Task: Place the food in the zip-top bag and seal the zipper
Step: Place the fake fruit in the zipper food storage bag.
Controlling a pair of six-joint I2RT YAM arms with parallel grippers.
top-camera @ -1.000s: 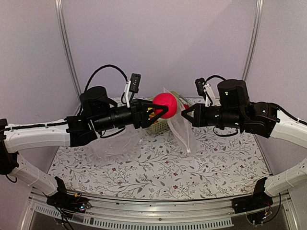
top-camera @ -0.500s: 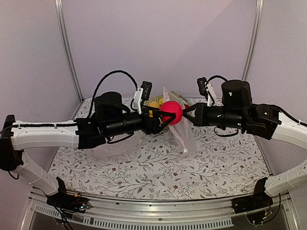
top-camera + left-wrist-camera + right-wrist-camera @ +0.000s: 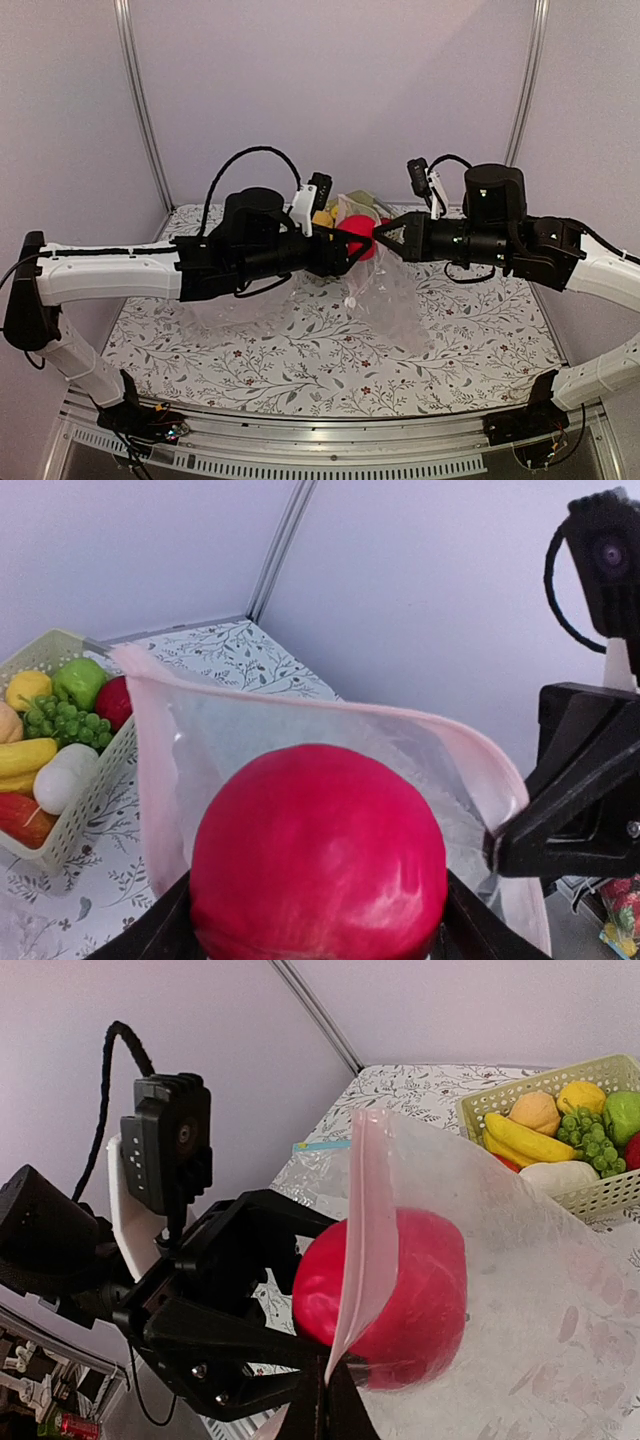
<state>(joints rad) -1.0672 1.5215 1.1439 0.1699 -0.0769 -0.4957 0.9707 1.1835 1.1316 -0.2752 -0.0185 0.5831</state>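
Note:
My left gripper [image 3: 352, 246] is shut on a glossy red apple [image 3: 320, 860], one piece of the food. The apple sits in the mouth of the zip-top bag [image 3: 540, 1290], half past the pink zipper [image 3: 362, 1220] strip. My right gripper [image 3: 328, 1375] is shut on that pink rim and holds the clear bag up above the table, facing the left gripper [image 3: 230, 1340]. From the top, the apple [image 3: 362, 240] shows between the two grippers and the bag [image 3: 390, 300] hangs below the right gripper [image 3: 380, 236]. The white slider shows at the lower end of the rim.
A pale green basket [image 3: 90, 780] at the back holds more food: a banana [image 3: 525, 1140], green grapes [image 3: 590, 1135], a white piece [image 3: 62, 777] and round fruits. Another clear bag [image 3: 235, 305] lies on the flowered cloth under the left arm, its blue strip [image 3: 320, 1146] showing.
The left arm has carried the red apple to the right and into the bag's mouth. The bag has opened wider and hangs lower. The right gripper has stayed shut on its rim.

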